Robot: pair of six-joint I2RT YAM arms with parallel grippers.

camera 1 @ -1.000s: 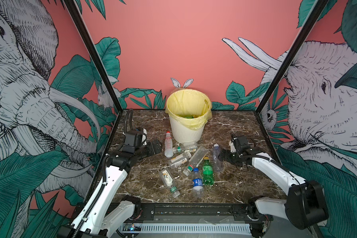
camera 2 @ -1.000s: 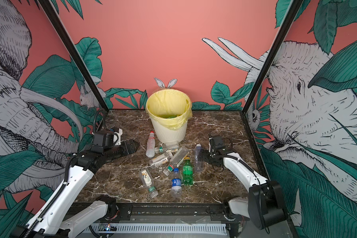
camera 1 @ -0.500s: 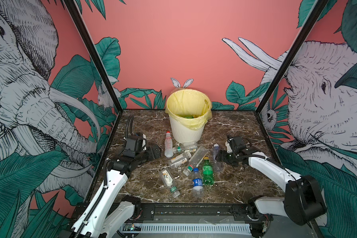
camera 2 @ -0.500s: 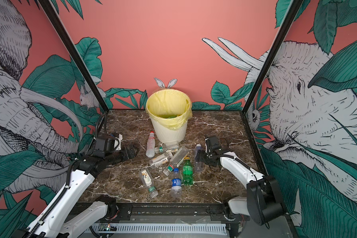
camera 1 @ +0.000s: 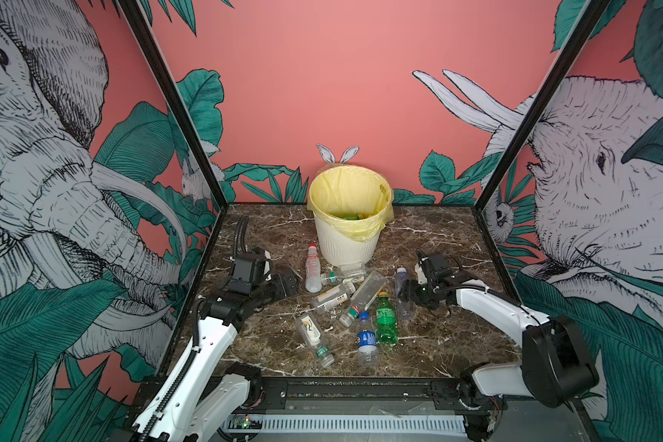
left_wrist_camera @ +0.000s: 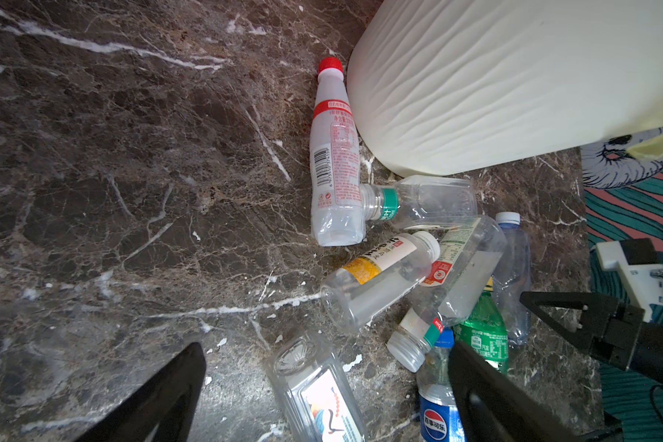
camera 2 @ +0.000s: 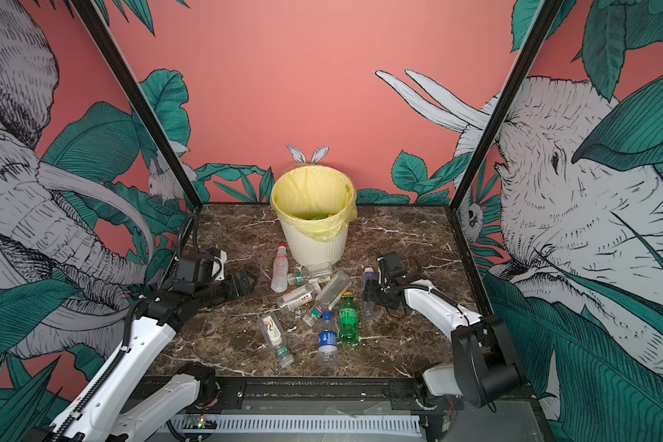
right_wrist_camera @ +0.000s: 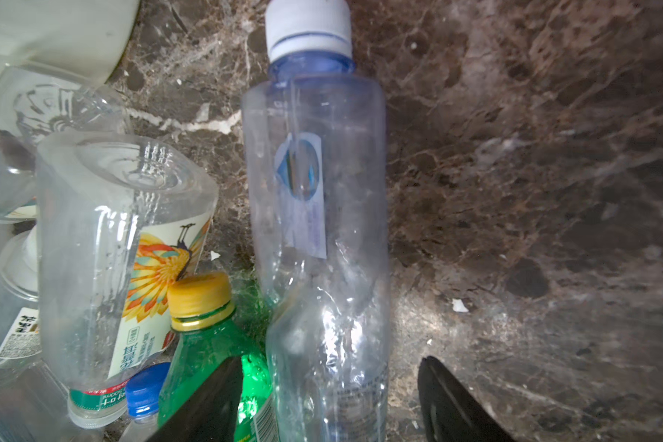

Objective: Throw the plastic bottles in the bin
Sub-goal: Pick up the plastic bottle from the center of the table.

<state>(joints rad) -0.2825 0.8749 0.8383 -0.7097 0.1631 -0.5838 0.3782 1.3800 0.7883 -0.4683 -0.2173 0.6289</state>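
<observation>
Right pincer (right_wrist_camera: pixel 330 361) has narrowed around blue-tinted bottle (right_wrist_camera: pixel 314 191), arm low, outstretched.

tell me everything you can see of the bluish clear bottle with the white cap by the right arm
The bluish clear plastic bottle has a white cap, a small oval blue label and a crumpled lower half. It looks empty and lies on the dark marble table, cap toward the far wall. The right end effector straddles its lower body without visibly touching it.
</observation>
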